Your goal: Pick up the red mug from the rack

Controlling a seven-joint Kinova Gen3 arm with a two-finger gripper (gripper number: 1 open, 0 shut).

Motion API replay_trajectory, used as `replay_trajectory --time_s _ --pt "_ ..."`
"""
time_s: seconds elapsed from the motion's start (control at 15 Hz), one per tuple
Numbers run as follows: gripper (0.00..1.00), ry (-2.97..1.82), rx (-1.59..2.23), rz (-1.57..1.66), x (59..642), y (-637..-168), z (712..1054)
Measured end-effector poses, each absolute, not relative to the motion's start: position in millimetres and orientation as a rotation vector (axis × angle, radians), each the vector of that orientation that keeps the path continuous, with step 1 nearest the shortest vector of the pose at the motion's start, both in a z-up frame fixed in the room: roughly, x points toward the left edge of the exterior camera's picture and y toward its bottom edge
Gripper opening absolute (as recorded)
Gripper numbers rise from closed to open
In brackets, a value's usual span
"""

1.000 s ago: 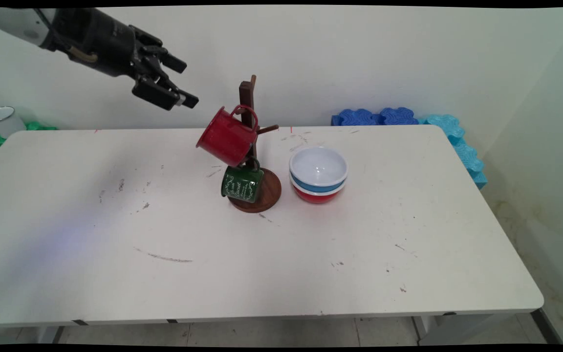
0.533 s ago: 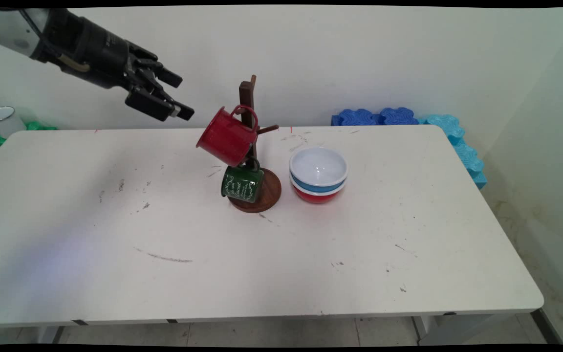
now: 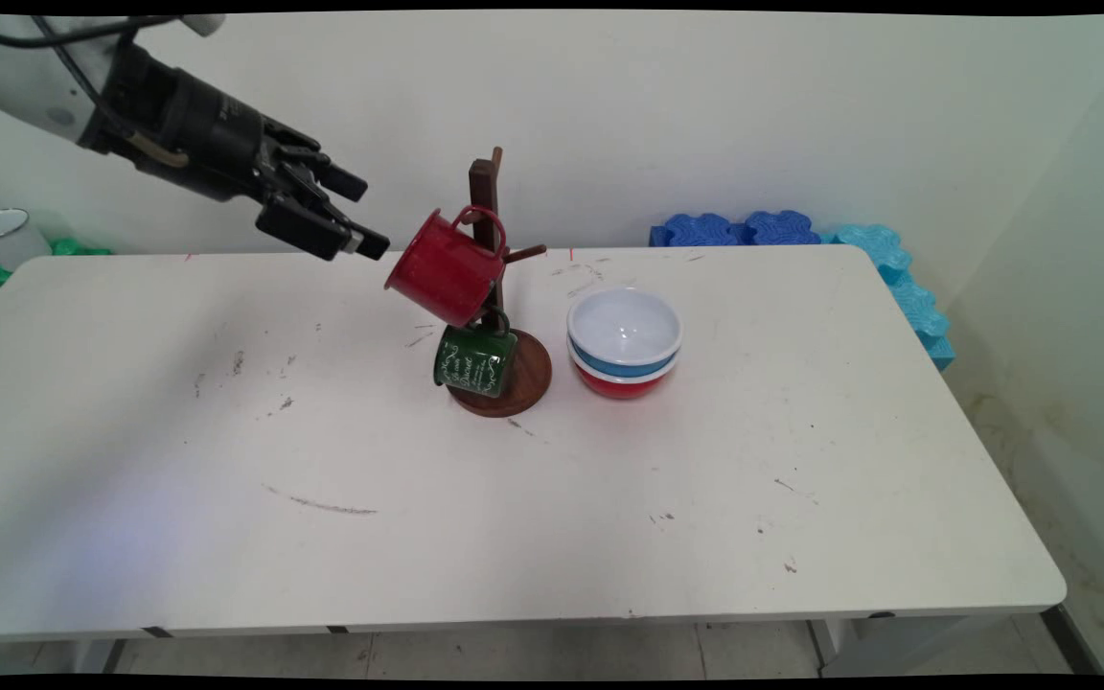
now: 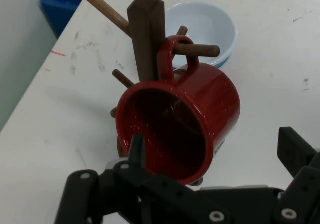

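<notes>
Your black two-finger pincer (image 3: 353, 213), fingers spread and holding nothing, hangs just left of the glossy red enamel mug (image 3: 444, 265) on the dark wooden peg stand (image 3: 488, 192) above the white counter (image 3: 801, 460) (its open mouth tilts toward you).

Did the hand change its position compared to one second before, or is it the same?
Yes. In the main view the open hand now sits lower, its lower fingertip level with the red mug's rim on the wooden mug stand; earlier it was above it.
</notes>
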State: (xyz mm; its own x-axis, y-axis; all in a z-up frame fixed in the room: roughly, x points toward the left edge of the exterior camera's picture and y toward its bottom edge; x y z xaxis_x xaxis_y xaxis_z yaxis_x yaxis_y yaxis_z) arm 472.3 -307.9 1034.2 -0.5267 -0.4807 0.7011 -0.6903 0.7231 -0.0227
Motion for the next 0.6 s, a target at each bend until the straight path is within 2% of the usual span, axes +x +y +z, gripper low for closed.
replay_trajectory --time_s 0.6 --pt "1.00 -2.186 0.889 0.288 471.7 -325.3 1009.3"
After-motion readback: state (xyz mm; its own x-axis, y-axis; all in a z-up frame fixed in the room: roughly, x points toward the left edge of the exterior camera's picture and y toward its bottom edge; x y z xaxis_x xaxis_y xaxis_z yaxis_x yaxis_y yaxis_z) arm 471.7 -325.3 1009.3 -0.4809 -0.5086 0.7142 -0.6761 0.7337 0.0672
